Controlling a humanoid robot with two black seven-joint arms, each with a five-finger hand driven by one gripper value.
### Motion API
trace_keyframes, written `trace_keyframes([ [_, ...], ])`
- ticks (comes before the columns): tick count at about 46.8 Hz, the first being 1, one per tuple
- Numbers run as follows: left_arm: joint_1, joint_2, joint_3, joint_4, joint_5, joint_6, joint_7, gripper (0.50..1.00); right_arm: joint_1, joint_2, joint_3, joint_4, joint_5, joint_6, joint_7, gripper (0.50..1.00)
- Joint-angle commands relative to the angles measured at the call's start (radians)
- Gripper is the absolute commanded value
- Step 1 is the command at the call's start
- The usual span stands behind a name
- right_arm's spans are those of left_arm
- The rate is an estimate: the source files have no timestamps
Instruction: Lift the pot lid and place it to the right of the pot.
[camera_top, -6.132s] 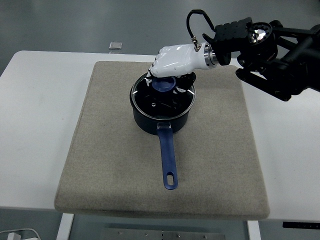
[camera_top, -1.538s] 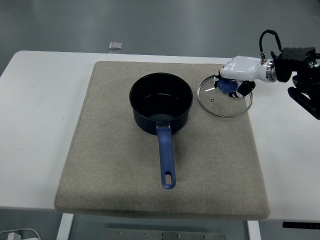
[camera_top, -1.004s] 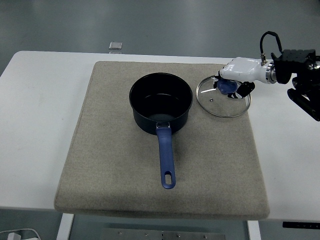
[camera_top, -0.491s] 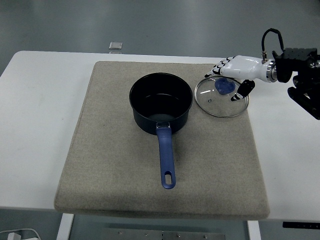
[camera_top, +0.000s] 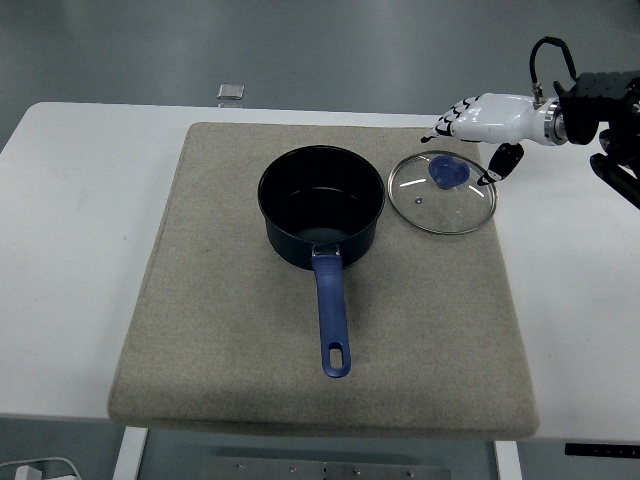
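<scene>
Right of the pot (camera_top: 322, 206) the lid (camera_top: 442, 192) lies flat; my robot hand (camera_top: 487, 122), fingers spread and empty, need only clear away.

Open mat (camera_top: 420, 330) right of the pot (camera_top: 322, 205) handle, lid (camera_top: 442, 192) filling the far-right corner, right hand (camera_top: 480, 125) above it

At the frame's upper right, the glass lid (camera_top: 442, 192) lies flat on the mat (camera_top: 230, 330) beside the pot (camera_top: 322, 207), the right hand (camera_top: 487, 125) open above it.
</scene>
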Motion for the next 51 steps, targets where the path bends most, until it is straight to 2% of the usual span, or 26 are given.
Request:
trace_keyframes([
  [1,0.0,0.0,-0.001,-0.001,0.0,0.0,0.0,1.0,0.006,-0.009,0.001,0.001,0.0,0.0,0.0,0.938],
  [24,0.0,0.0,0.0,0.0,0.0,0.0,0.0,1.0,0.095,-0.009,0.023,-0.001,0.027,-0.012,0.0,0.938],
  [29,0.0,0.0,0.0,0.0,0.0,0.0,0.0,1.0,0.116,-0.007,0.024,-0.002,0.122,-0.024,0.0,0.938],
  [39,0.0,0.0,0.0,-0.001,0.0,0.0,0.0,1.0,0.125,0.003,0.024,-0.002,0.372,-0.092,0.0,0.938],
  [51,0.0,0.0,0.0,0.0,0.0,0.0,0.0,1.0,0.128,0.006,0.024,-0.004,0.685,-0.09,0.0,0.938],
])
